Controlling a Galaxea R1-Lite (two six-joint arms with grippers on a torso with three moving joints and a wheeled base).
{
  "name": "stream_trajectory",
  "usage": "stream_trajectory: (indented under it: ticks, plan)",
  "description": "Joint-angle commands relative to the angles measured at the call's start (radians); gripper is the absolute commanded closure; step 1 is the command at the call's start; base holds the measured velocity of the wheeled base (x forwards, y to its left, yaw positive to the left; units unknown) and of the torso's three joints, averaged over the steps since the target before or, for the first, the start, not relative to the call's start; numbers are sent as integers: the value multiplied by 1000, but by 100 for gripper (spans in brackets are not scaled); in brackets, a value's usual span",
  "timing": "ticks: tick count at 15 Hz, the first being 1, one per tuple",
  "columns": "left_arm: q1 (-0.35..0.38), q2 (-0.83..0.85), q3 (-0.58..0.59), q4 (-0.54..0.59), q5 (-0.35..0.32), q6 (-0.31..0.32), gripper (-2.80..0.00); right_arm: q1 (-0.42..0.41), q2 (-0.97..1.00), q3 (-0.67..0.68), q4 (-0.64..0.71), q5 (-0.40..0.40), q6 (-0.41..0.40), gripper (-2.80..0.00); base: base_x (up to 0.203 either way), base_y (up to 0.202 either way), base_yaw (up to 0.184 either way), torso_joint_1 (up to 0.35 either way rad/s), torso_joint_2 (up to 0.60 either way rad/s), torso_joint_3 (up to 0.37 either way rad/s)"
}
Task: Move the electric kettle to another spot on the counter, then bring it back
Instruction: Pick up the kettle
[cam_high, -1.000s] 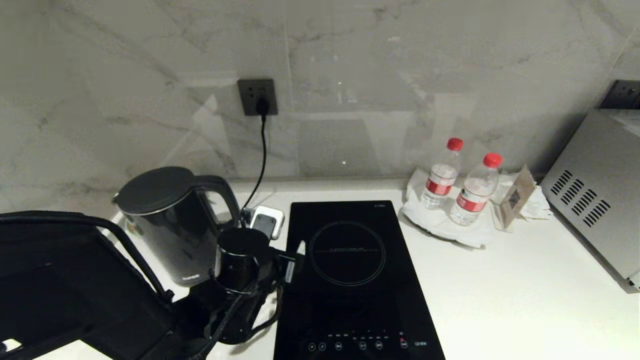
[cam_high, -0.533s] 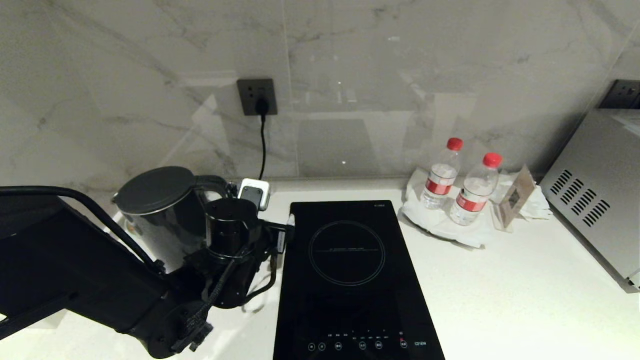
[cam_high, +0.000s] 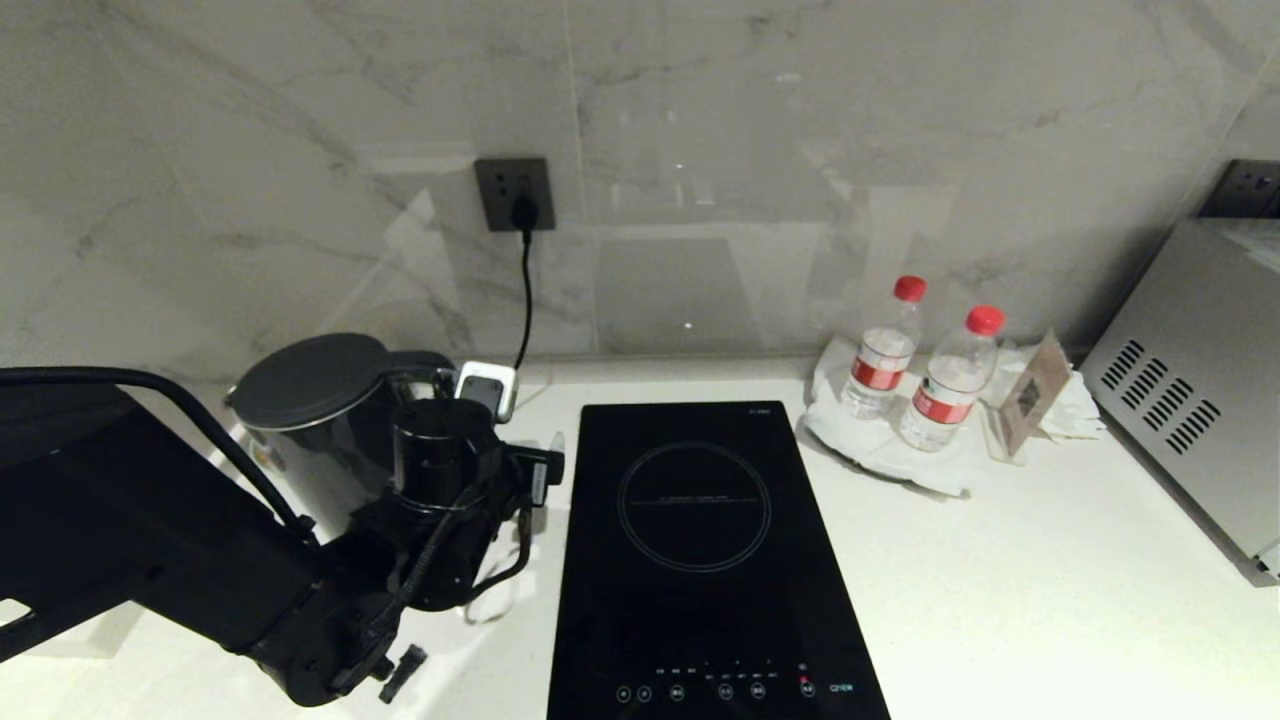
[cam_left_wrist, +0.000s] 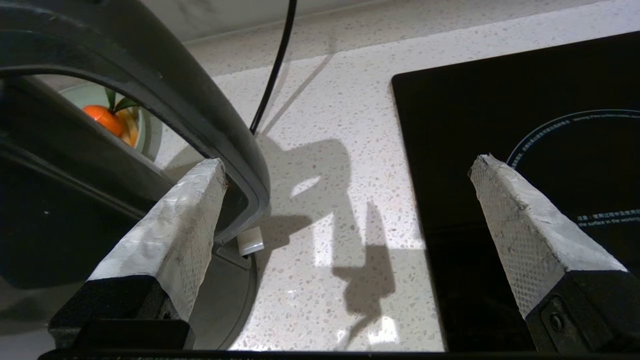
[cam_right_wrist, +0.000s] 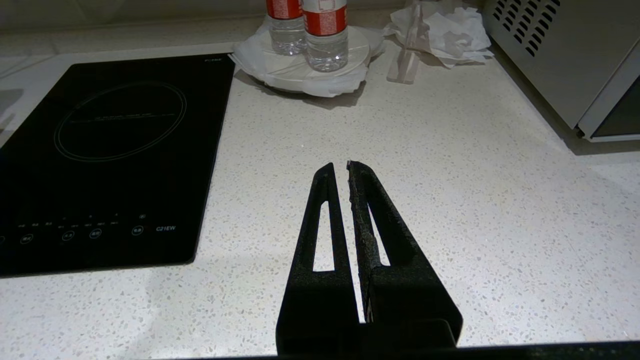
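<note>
We see the speckled white stone desk (cam_high: 1000, 560) spanning the lower frame, its glossy black induction hob (cam_high: 700, 540) central. At left stands the jug-shaped electric kettle (cam_high: 320, 420). The left tool (cam_left_wrist: 345, 200) gapes wide, one taped finger (cam_left_wrist: 185, 220) at the handle, holding nothing. The right tool (cam_right_wrist: 339, 167) is closed, empty.

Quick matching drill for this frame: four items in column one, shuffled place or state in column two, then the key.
1. black jug-shaped electric kettle
2. left gripper
3. right gripper
4. two red-capped clear water bottles

A. shut, over bare white counter
B. on a white plate right of the black glass hob
C. open, one of its fingers at the kettle's handle
D. on its base, left of the hob

Pairs: 1-D, 2-C, 3-A, 4-B
</note>
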Motion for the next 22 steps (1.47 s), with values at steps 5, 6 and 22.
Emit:
stream_trajectory:
  ticks: [5,6,22]
  plan:
    - [43,47,-64,-4,-13,5,-280,0,0,0,1,0,0,0,0,0,0,0,0,0]
    - [61,59,-68,-5,-14,7,-280,0,0,0,1,0,0,0,0,0,0,0,0,0]
    - [153,92,-147,-10,12,-30,-280,0,0,0,1,0,0,0,0,0,0,0,0,0]
